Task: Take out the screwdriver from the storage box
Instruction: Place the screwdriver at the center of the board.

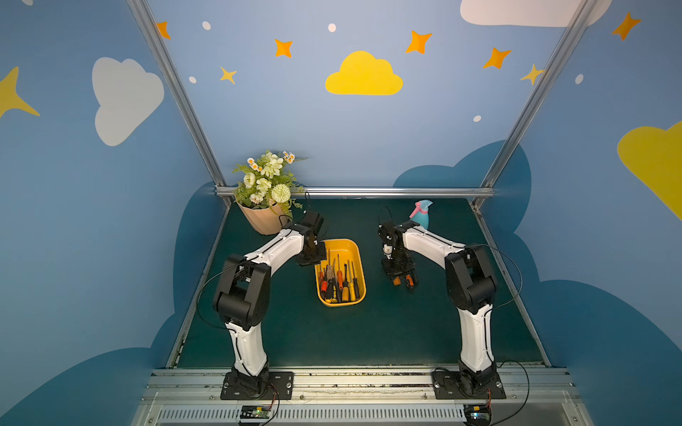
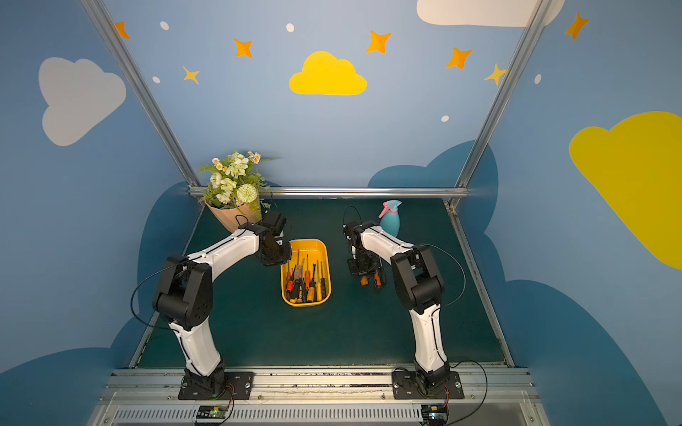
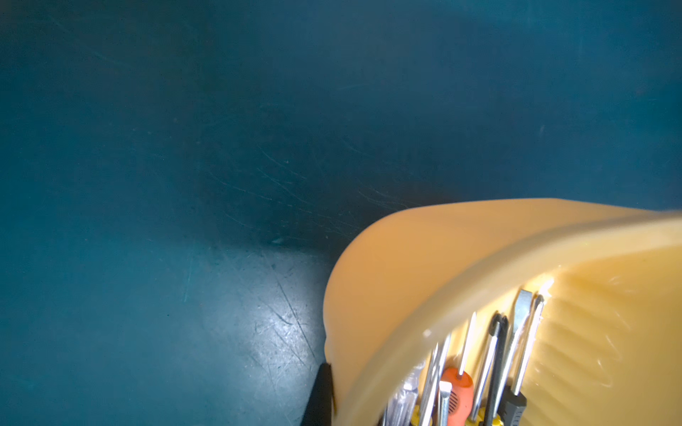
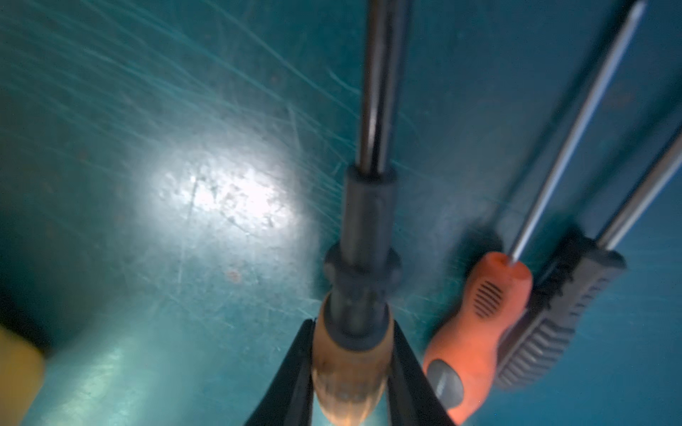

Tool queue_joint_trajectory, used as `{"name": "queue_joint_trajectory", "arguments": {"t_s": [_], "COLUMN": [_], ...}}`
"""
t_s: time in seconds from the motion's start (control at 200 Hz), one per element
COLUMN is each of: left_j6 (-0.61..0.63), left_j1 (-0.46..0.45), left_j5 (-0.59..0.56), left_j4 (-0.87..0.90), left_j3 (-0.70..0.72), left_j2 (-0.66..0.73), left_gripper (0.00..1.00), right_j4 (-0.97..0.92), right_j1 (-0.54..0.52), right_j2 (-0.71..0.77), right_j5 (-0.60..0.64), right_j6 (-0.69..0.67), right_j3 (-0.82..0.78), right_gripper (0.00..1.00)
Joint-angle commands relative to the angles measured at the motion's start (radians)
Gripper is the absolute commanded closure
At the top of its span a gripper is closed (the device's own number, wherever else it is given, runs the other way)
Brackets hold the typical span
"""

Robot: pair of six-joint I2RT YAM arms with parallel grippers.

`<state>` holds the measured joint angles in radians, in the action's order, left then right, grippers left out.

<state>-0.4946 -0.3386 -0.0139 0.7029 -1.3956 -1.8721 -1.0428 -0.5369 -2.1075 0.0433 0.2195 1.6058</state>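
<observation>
The yellow storage box (image 1: pixel 343 248) (image 2: pixel 310 247) sits mid-mat with several screwdrivers (image 1: pixel 339 280) inside, tips toward the back. My left gripper (image 1: pixel 313 258) (image 2: pixel 275 258) is at its far-left corner, shut on the box wall (image 3: pixel 387 265); one black finger (image 3: pixel 321 391) presses the outside and the other is hidden. To the right of the box, my right gripper (image 1: pixel 396 276) (image 4: pixel 352 326) is shut on the amber handle of a screwdriver (image 4: pixel 365 221) with a black collar, low over the mat.
An orange-handled screwdriver (image 4: pixel 479 324) (image 1: pixel 409 282) and a black-handled one (image 4: pixel 553 313) lie on the mat beside the right gripper. A peach flowerpot (image 1: pixel 262 221) stands at the back left. A blue spray bottle (image 1: pixel 420 214) stands behind the right arm.
</observation>
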Motion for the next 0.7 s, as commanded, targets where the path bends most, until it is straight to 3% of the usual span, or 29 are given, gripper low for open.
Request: {"name": "queue_joint_trajectory", "arguments": {"t_s": [0.0,0.696], "left_j6": [-0.005,-0.012], "left_j1": [0.001,0.0], "left_j5": [0.049,0.081], "left_j4": [0.003,-0.011], "left_j3": [-0.003,-0.005], "left_j2": [0.01,0.0], "left_gripper": [0.98,0.98], "right_j4": [-0.039,-0.063], "right_j1": [0.006,0.024], "right_j2": [-0.01,-0.071], "right_j5": [0.016,0.039], "right_j6": [-0.01,0.009], "right_j3": [0.032,0.067], "right_gripper": [1.0,0.95]}}
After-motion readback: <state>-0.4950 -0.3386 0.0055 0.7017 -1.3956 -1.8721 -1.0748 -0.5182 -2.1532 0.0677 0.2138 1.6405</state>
